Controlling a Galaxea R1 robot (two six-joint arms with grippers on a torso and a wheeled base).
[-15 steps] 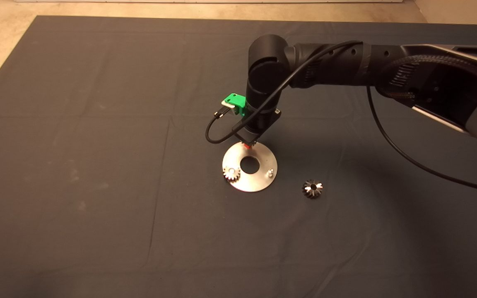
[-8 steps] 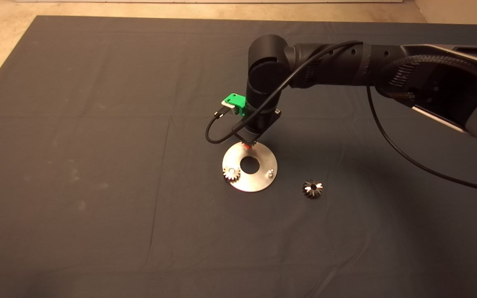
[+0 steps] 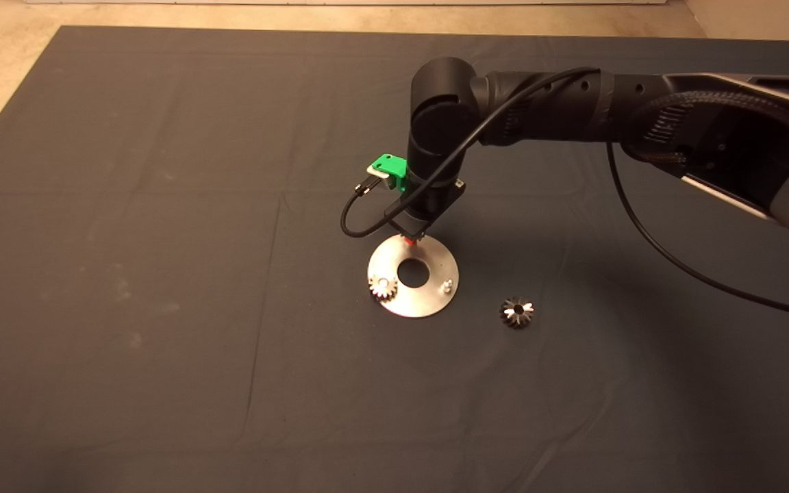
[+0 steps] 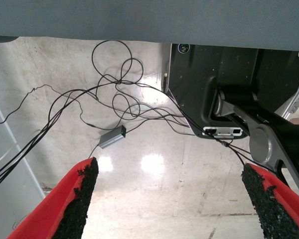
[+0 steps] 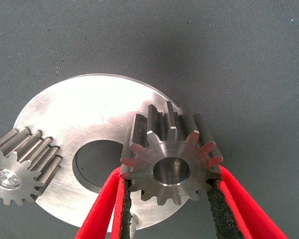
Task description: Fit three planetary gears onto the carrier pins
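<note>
Carrier plate: flat silver disc with a central hole, lying on the dark mat; landmark for every entry below.

Seated gear: already on its pin at the plate's rim, on the side toward the camera and the left arm's edge.

Bare pin: on the same near rim, toward the loose gear; still empty.

Loose gear: on the mat just off the plate, beyond the bare pin.

Held gear: clamped between the pads of your right gripper, fingers narrow on its teeth, bore open and facing the wrist camera. It hangs over the plate's far rim. The pin beneath is hidden.

Left gripper: parked away from the plate, fingers spread wide, holding nothing, facing floor and cables.

Handling note: centre the bore over the hidden pin before you lower. Keep the gear level; a tilted bore will likely bind. Let go only once it sits flat on the plate.
</note>
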